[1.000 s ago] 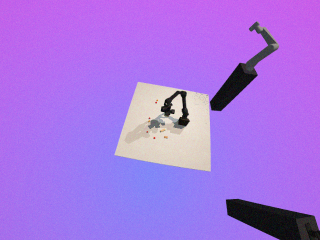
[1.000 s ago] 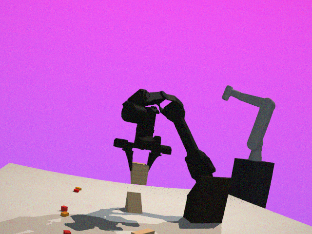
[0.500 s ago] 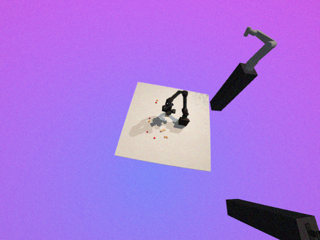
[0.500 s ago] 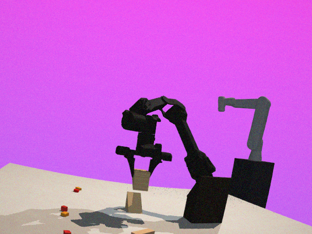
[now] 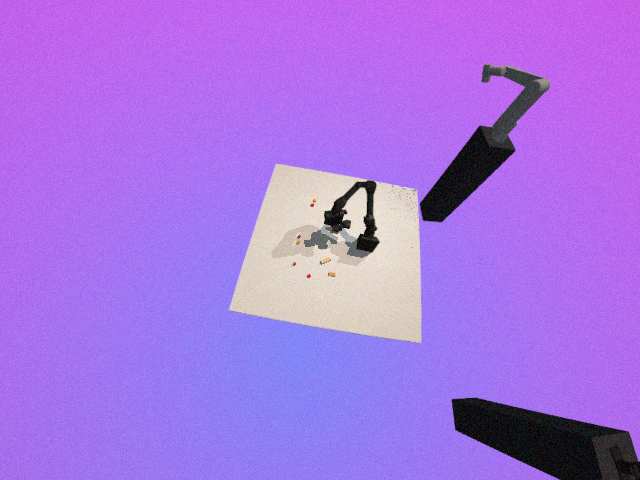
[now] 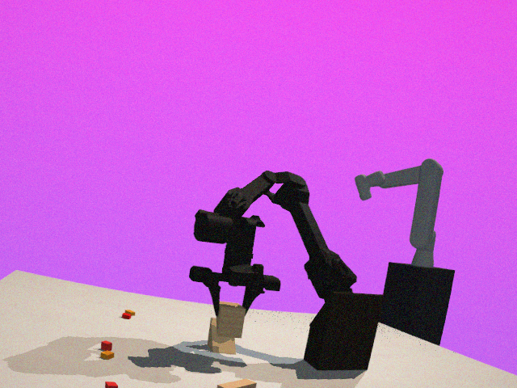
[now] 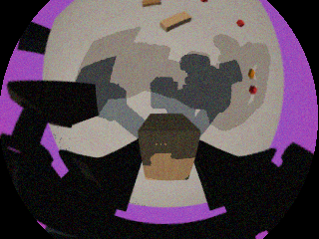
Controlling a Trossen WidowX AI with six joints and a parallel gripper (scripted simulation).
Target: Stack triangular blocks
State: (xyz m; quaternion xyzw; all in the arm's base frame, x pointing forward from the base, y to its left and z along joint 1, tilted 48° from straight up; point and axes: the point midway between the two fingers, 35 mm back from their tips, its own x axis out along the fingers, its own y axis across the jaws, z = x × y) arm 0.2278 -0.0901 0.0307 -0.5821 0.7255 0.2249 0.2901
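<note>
triangular block (image 6: 231,320) (image 7: 168,144) sits gripped between partly open fingers (image 6: 230,310), above the lower block (image 6: 222,344); no container holds either.

Tan blocks (image 6: 230,320) (image 7: 168,144); one raised, overlapping.

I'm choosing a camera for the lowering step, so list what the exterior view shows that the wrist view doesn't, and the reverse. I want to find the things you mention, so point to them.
Only the exterior: the grey arm (image 6: 426,208) and the far red piece (image 6: 126,316) beside its orange neighbour (image 6: 130,312).

Only the wrist: the small tan block (image 7: 152,2), cut by the picture's edge.

Both: the gripper (image 6: 231,312) (image 7: 166,139), shut on the upper block (image 6: 230,323) (image 7: 169,141), and the long tan block (image 6: 237,384) (image 7: 175,21).

The lower block (image 6: 223,345) shows in the exterior; I cannot tell whether the wrist shows any of it.
</note>
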